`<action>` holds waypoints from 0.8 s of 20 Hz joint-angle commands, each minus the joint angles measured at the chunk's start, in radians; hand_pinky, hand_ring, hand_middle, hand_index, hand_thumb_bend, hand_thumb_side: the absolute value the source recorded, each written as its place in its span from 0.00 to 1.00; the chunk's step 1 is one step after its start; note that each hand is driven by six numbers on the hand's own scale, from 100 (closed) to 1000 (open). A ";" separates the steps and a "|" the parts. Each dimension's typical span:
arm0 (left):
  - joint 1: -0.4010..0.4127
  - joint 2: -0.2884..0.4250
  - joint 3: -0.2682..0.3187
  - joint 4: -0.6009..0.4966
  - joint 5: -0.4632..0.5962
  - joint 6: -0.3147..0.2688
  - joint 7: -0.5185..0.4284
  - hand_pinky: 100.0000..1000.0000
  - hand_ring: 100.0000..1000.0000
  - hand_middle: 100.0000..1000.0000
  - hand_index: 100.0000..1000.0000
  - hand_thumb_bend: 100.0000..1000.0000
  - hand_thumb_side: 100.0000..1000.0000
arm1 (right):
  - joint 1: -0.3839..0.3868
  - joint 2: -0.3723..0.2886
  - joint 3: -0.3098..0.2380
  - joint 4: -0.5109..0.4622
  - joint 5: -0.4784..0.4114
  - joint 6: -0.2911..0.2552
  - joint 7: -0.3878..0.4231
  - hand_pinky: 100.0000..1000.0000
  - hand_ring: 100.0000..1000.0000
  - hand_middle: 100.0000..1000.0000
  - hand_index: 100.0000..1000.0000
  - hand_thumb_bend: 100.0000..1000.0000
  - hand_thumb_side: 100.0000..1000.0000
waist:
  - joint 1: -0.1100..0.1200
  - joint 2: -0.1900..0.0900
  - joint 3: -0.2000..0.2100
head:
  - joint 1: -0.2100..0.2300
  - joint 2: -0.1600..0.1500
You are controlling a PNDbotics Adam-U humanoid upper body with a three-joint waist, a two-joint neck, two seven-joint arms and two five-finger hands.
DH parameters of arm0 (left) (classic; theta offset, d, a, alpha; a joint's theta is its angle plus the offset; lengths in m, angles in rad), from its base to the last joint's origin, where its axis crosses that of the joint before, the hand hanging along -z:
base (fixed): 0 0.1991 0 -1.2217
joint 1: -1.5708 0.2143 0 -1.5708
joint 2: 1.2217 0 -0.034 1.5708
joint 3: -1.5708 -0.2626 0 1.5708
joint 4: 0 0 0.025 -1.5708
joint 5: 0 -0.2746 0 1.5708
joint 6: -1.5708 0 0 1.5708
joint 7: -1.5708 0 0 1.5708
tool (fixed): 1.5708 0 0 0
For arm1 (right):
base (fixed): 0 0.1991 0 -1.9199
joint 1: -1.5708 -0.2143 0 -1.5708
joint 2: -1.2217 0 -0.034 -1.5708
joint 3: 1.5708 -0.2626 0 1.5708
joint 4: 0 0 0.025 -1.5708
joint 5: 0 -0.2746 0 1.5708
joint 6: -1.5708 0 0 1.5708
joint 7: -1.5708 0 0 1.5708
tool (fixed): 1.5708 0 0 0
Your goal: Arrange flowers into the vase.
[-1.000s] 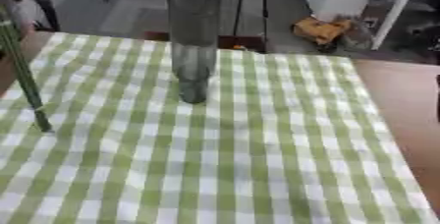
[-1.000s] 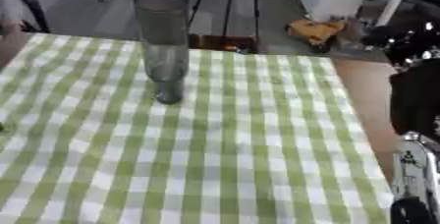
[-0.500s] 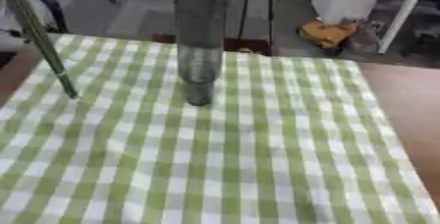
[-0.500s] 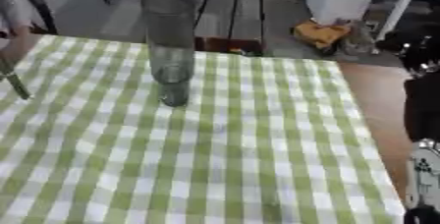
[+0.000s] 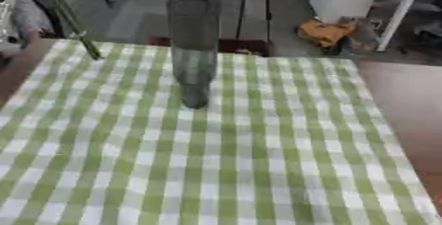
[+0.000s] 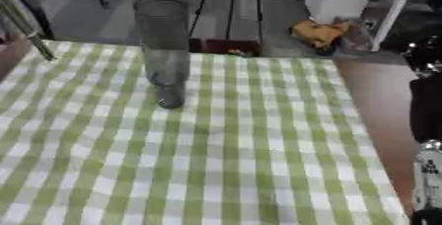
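- Flower stems (image 5: 65, 14): thin green stalks hanging slanted at upper left, cut ends hovering just above the far-left corner of the cloth; blooms are out of view above the top edge.
- Left hand: not showing in either view, so can't tell how it's gripping; presumably it's carrying the stems from above.
- Vase (image 5: 193, 46): tall clear glass cylinder standing upright on the green-and-white checked cloth (image 5: 216, 160), toward the far-centre of the tabletop, nothing inside yet. Stems are sitting left of it, apart, not touching.
- Step in hand, as I read it: carrying the stems over toward the vase; insertion not started.
- Next move needs: shifting stem ends rightward, getting them over the vase mouth, straightening them nearer vertical, then lowering in w/o knocking the narrow vase.
- Right arm (image 6: 424, 115): dark shape w/ silver bits along the right edge of the right eye view, beside the bare brown tabletop (image 5: 406, 100); right hand's fingers can't be made out.
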 commanded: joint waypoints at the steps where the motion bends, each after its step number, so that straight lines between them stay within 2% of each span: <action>1: -0.046 0.003 0.019 0.022 -0.019 -0.032 0.015 0.00 0.00 0.00 0.04 0.00 0.68 | -0.013 -0.035 0.002 -0.004 -0.008 -0.003 0.007 0.61 0.61 0.53 0.77 0.00 1.00 | 0.010 -0.012 -0.006 | 0.016 -0.017; 9: -0.111 -0.021 0.042 0.074 -0.068 -0.151 0.051 0.00 0.00 0.00 0.05 0.00 0.68 | -0.018 -0.050 0.010 0.002 -0.016 -0.003 0.021 0.61 0.61 0.53 0.77 0.00 1.00 | 0.033 -0.005 -0.043 | 0.063 -0.028; 16: -0.148 -0.031 0.054 0.115 -0.078 -0.227 0.062 0.00 0.00 0.00 0.05 0.00 0.68 | -0.028 -0.060 0.012 0.012 -0.025 -0.008 0.033 0.61 0.61 0.53 0.77 0.00 1.00 | 0.036 0.014 -0.072 | 0.107 -0.045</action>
